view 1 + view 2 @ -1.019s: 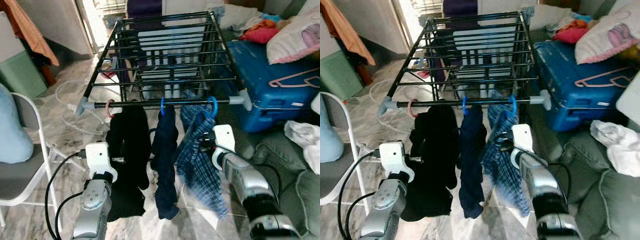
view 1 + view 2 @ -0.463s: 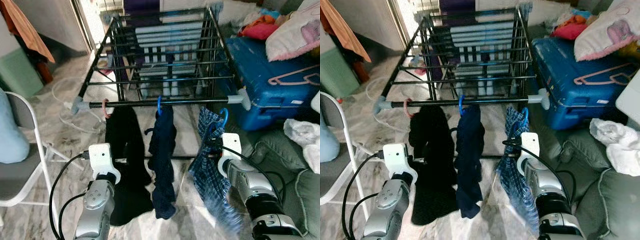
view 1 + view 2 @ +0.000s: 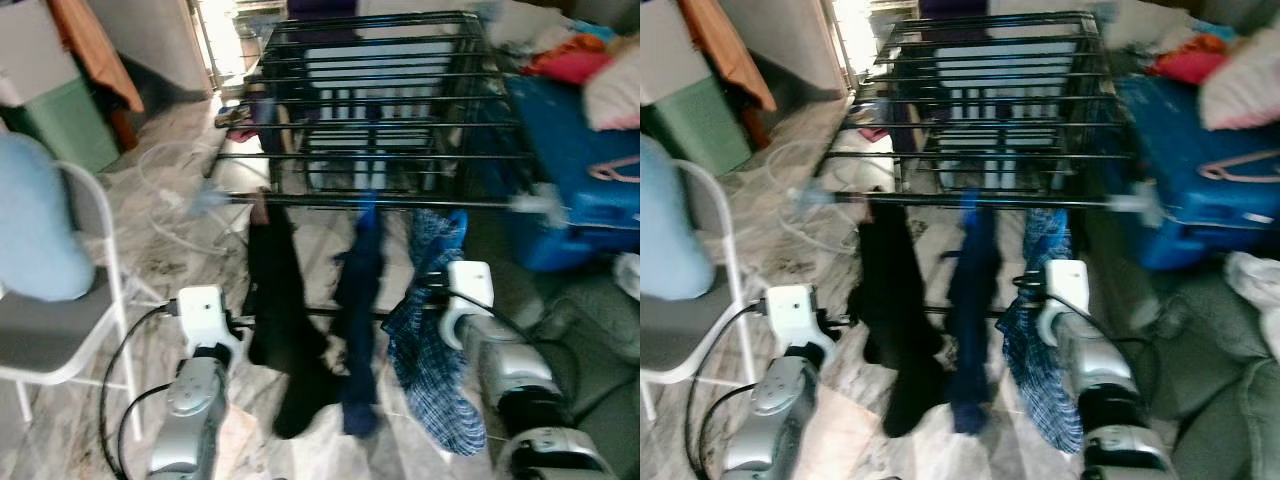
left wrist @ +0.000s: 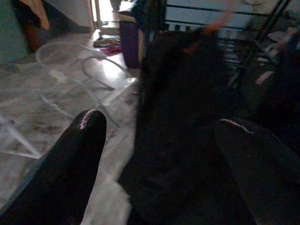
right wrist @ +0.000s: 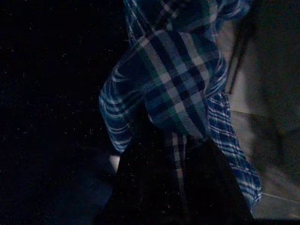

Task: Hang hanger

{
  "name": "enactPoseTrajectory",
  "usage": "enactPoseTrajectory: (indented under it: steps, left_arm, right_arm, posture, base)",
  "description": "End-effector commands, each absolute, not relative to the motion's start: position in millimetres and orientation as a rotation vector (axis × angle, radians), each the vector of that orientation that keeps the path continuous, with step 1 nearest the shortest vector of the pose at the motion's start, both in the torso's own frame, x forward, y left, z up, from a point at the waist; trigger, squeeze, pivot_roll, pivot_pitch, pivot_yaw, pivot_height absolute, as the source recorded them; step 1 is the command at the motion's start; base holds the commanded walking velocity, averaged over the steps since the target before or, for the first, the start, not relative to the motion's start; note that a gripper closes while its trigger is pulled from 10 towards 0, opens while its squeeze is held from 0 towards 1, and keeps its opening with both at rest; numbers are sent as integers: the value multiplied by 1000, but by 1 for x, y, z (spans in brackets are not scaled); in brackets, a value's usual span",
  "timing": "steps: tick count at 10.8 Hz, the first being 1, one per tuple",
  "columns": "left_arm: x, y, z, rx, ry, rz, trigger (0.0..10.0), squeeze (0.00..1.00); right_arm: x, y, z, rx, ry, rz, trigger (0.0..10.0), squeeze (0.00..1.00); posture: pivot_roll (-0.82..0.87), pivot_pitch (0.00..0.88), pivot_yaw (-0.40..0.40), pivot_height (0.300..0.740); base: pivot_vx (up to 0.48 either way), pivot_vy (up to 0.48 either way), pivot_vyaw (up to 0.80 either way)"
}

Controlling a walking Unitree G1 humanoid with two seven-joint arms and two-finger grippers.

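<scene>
Gripping, as far as I can judge, the plaid garment (image 3: 432,340) near its top, the right gripper (image 3: 425,297) is dark and half hidden by the cloth, so I cannot tell surely if its fingers are closed on the hanger or only on the fabric. In the right wrist view the blue checked cloth lies directly over the two fingers (image 5: 220,187). The left gripper (image 4: 159,140) is spread open and holds nothing; its fingers point at the black garment (image 3: 285,330) from near.

The hanger (image 3: 450,222) of the plaid garment, blue and blurred, is at the front rail (image 3: 380,200) of the drying rack (image 3: 380,90), just beside the dark blue garment (image 3: 360,310), but the blur does not show if the hook is over the rail or only next to it. The black and dark blue garments hang from the same rail.

I judge the step is placing the hook on the rail. The next move calls for a check that the hook sits over the rail, then a gentle release. A white chair (image 3: 90,340) stands at the left and a blue suitcase (image 3: 570,170) at the right.
</scene>
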State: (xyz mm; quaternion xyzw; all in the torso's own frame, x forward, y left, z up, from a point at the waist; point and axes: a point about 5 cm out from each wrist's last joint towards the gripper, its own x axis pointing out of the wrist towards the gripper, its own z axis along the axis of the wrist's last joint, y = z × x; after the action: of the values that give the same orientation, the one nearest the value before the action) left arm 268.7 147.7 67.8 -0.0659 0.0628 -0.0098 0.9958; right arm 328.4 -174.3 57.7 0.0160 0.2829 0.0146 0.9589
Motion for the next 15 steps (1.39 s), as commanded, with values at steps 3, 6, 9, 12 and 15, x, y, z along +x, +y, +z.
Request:
enactPoseTrajectory:
  steps: [3,6,9,12,15]
  left_arm:
    - [270,147,72,-134,111,-35,10000,0]
    - [269,145,73,-150,108,-52,10000,0]
    - [269,144,74,-153,101,-66,10000,0]
    - [268,145,75,-148,97,-68,10000,0]
    - [260,150,75,-136,99,-61,10000,0]
  right_arm:
    - [340,-188,86,-2,397,-64,10000,0]
    - [346,-197,100,-15,309,-138,10000,0]
    - [353,-201,104,-9,319,-121,10000,0]
    - [370,-188,115,-30,355,17,10000,0]
    - [383,-177,128,-43,344,90,10000,0]
  posture:
    - [-88,0,114,740]
    - [-88,0,117,740]
    - [-86,0,113,740]
    - [-78,0,111,740]
    - [-43,0,112,740]
  base:
    - [0,90,0]
    - [0,0,0]
    - [0,0,0]
    - [0,0,0]
    - [0,0,0]
